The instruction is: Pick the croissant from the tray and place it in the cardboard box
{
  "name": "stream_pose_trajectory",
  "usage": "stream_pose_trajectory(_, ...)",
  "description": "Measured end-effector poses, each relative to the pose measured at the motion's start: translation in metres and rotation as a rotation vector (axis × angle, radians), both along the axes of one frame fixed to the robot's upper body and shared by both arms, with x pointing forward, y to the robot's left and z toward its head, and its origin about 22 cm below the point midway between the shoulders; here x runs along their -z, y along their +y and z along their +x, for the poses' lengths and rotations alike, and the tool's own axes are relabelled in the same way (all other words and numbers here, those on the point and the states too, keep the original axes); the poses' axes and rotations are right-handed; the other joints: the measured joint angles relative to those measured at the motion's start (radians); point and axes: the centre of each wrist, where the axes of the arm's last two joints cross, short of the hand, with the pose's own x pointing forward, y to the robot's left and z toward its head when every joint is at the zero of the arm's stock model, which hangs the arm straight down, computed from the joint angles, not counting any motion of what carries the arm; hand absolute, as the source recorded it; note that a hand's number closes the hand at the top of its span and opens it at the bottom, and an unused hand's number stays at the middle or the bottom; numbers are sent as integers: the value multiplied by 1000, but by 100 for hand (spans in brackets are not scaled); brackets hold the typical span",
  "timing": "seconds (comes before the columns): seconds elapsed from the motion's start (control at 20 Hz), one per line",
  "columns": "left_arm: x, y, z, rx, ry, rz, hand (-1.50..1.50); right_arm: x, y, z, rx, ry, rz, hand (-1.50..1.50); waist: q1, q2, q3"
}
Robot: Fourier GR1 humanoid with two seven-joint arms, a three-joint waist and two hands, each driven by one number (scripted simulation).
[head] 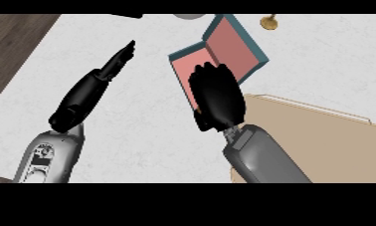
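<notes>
Tray (234,41): we are taking the tan tray at the right as our landmark; it is lying flat on the pale counter (147,120).
Right hand (215,95): we are hovering it over the open cardboard box's near end, back of the hand up and fingers curling downward.
Croissant: we are seeing only a small orange-brown bit of it by the right thumb; it is under the right hand, which is hiding the rest, so we cannot tell whether it is being held.
Cardboard box (316,130): it is the teal-rimmed, pink-floored one under the right hand, beyond and left of the tray, close enough for a short carry.
Left hand (99,83): we are resting it well to the tray's left, fingers straight and relaxed, holding nothing and staying out of the way.
</notes>
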Motion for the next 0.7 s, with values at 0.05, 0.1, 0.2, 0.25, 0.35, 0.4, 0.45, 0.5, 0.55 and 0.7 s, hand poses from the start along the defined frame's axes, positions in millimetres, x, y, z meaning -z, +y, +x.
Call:
stream_pose_trajectory(0.05,0,-3,1,5,1,0,0,-8,6,3,23,-26,18,150,3,-1,0)
stream_pose_trajectory(0.1,0,-4,2,7,4,1,0,-16,10,6,54,-52,35,150,4,-1,0)
stream_pose_trajectory(0.2,-1,-7,3,13,2,1,0,-30,17,11,127,-100,95,150,5,-2,0)
stream_pose_trajectory(0.25,-1,-8,3,14,3,2,0,-38,21,14,166,-121,128,150,6,-4,0)
stream_pose_trajectory(0.35,0,-8,4,11,5,-1,0,-52,26,20,251,-155,195,150,6,-4,0)
stream_pose_trajectory(0.4,-1,-8,5,8,4,0,0,-57,29,23,291,-170,223,150,4,-3,0)
stream_pose_trajectory(0.45,-1,-8,6,6,4,-1,0,-63,32,27,332,-184,251,150,1,-3,0)
stream_pose_trajectory(0.5,-1,-7,6,5,4,1,0,-68,37,30,370,-195,269,150,0,-3,-1)
stream_pose_trajectory(0.55,0,-7,7,3,5,0,0,-75,40,34,402,-205,289,150,-4,-3,-1)
stream_pose_trajectory(0.7,1,-6,8,-5,7,3,0,-91,51,46,469,-235,329,150,-13,-2,-1)
